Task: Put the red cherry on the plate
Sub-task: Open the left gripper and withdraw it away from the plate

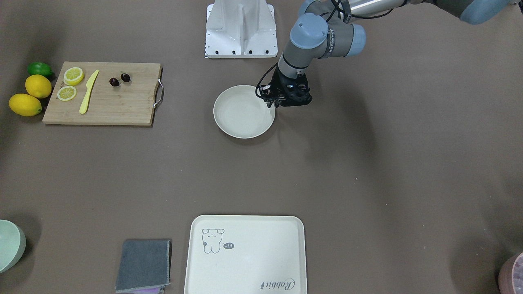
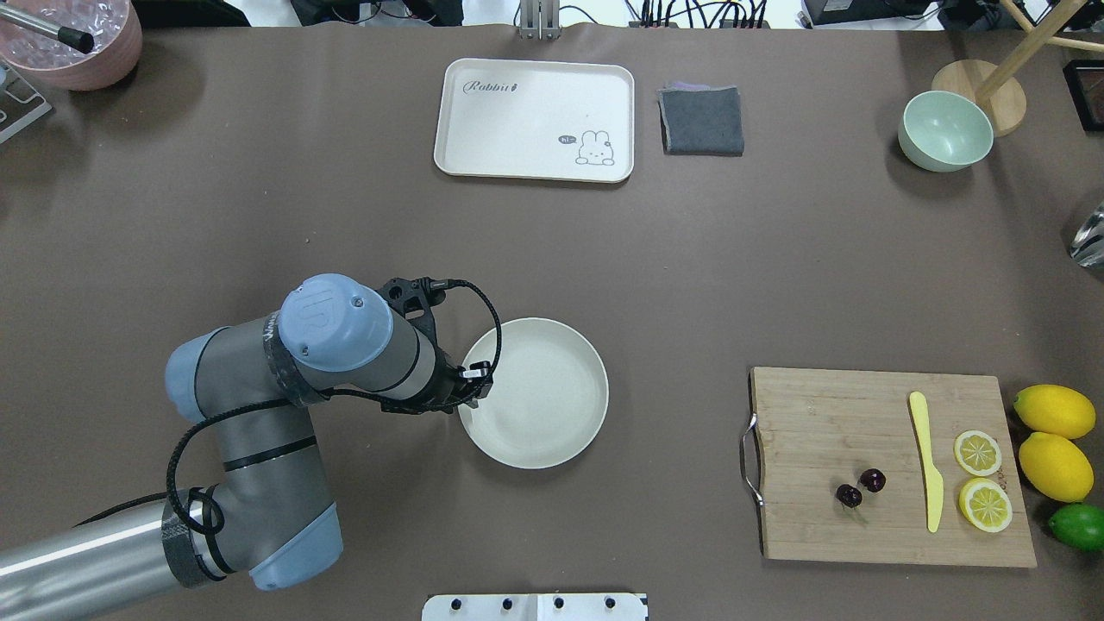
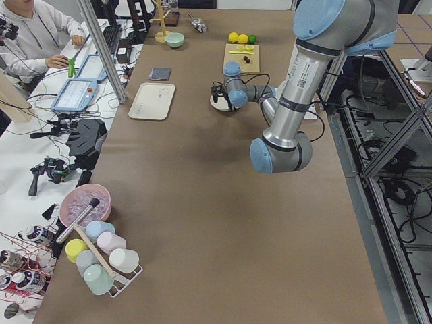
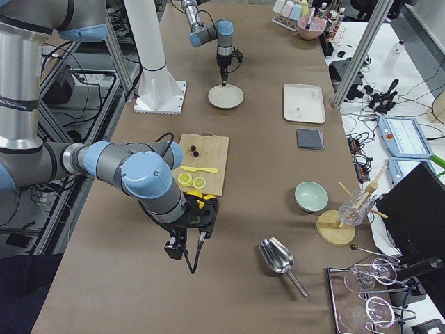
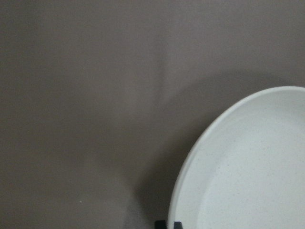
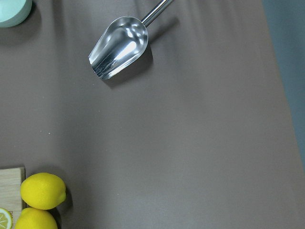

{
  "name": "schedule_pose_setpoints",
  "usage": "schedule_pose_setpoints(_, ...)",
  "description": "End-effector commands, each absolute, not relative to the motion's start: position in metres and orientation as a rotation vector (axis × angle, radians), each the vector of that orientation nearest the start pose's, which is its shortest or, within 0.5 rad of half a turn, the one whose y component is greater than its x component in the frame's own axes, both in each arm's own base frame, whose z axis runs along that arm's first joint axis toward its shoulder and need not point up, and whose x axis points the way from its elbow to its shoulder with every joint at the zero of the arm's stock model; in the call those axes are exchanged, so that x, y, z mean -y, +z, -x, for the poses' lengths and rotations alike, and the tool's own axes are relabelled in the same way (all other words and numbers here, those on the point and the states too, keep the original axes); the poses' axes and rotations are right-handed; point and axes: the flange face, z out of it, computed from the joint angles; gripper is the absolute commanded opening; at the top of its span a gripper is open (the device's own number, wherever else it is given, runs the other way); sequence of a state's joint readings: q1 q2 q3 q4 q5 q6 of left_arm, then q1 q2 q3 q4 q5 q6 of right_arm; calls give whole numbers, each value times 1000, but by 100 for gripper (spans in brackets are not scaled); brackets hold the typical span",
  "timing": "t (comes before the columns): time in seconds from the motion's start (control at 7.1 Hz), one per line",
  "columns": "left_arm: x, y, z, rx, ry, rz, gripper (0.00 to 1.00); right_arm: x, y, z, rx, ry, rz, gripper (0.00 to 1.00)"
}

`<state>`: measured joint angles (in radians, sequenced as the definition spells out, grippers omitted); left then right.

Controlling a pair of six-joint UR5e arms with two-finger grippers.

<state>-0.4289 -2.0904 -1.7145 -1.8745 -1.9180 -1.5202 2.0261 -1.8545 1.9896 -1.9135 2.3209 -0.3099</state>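
The red cherry [image 1: 119, 80], a pair of tiny dark maroon fruits [image 2: 860, 487], lies on the wooden cutting board [image 1: 122, 102] on the robot's right side. The round cream-white plate [image 1: 243, 112] sits near the table's middle with nothing on it. My left gripper [image 1: 272, 104] points down at the plate's [image 2: 539, 397] rim. In the left wrist view its dark fingertips [image 5: 160, 224] show at the plate's [image 5: 252, 167] rim, slightly open. My right gripper [image 4: 189, 259] shows only in the exterior right view, hanging high past the lemons and far from the cherry; whether it is open or shut I cannot tell.
On the cutting board lie a yellow knife [image 2: 925, 461] and two lemon slices [image 2: 981, 479]. Two lemons [image 2: 1054, 440] and a lime [image 2: 1078, 526] sit beside it. A cream tray [image 2: 535, 121], grey cloth [image 2: 700, 121] and green bowl [image 2: 944, 131] line the far edge. A metal scoop [image 6: 119, 47] lies near the right arm.
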Motion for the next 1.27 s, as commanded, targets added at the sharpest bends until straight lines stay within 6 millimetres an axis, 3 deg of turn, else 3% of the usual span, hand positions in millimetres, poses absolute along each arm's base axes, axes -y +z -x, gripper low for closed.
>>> schedule_pose_setpoints(0.0, 363, 261, -553, -1008, -177, 83, 83, 287, 610, -215, 768, 219, -97, 100)
schedule_pose_setpoints(0.14, 365, 259, -551, -1013, -182, 80, 97, 287, 610, -215, 769, 220, -96, 100)
schedule_pose_setpoints(0.42, 380, 245, -532, -1044, -198, 65, 97, 287, 609, -215, 768, 218, -99, 100)
schedule_pose_setpoints(0.56, 390, 239, -512, -1066, -202, 86, 97, 287, 609, -215, 768, 219, -97, 100)
schedule_pose_setpoints(0.84, 413, 237, -442, -1120, -209, 120, 97, 290, 606, -216, 768, 218, -103, 100)
schedule_pose_setpoints(1.13, 433, 258, -361, -1148, -173, 116, 97, 293, 603, -216, 777, 219, -108, 100)
